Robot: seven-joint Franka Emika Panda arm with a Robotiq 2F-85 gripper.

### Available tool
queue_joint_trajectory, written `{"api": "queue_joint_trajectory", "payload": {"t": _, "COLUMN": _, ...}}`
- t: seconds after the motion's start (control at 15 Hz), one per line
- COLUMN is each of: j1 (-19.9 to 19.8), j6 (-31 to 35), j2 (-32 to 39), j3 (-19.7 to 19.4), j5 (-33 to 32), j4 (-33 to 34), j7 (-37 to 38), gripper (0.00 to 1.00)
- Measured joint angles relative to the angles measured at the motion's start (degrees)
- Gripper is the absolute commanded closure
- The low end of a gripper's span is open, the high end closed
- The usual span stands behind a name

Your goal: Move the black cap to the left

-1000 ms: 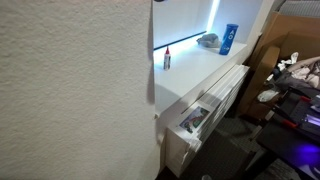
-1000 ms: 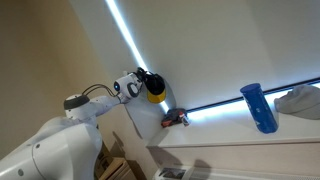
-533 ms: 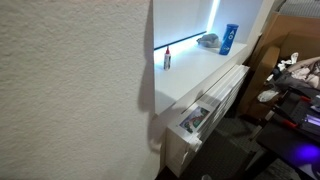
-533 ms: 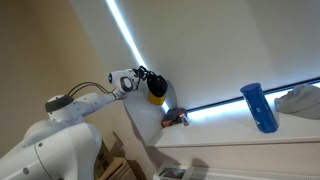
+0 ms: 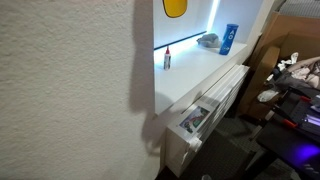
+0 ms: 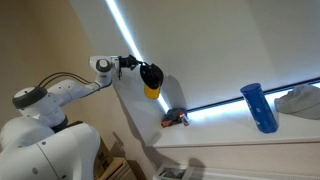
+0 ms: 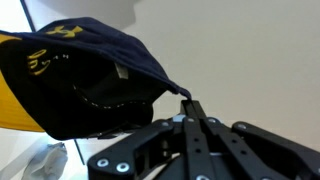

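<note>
We hold our gripper (image 7: 187, 101) pressed together, pinching the rim of the black cap (image 7: 90, 80). The cap hangs in the air just beside the gripper, its yellow part lowest. Below the gripper lies the white worktop (image 5: 200, 75). On it a small bottle (image 5: 167, 59) stands nearest, then an upright blue box and a grey-blue lump (image 5: 208, 41).

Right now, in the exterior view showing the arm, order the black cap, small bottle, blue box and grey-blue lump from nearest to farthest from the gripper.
1. black cap, held in the gripper
2. small bottle, below, on the shelf
3. blue box, upright, farther along
4. grey-blue lump, at the picture's edge
</note>
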Motion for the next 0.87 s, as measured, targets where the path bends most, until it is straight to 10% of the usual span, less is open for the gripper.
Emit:
{"api": "queue_joint_trajectory", "payload": {"t": 0.07, "j1": 1.0, "j6": -2.3, "j2": -3.0, "j3": 0.2, "j5": -1.7, "j4": 1.5, "j7": -0.2, "gripper": 0.91}}
{"api": "queue_joint_trajectory", "payload": {"t": 0.27, "j1": 2.1, "j6": -2.5, "j2": -6.6, "j3": 1.2, "j5": -6.1, "j4": 2.1, "j7": 1.0, "gripper": 0.72}}
{"api": "queue_joint_trajectory", "payload": {"t": 0.87, "j1": 1.7, "j6": -2.1, "j2": -5.6, "j3": 2.1, "j5": -6.2, "j4": 1.7, "j7": 1.6, "gripper": 0.71}}
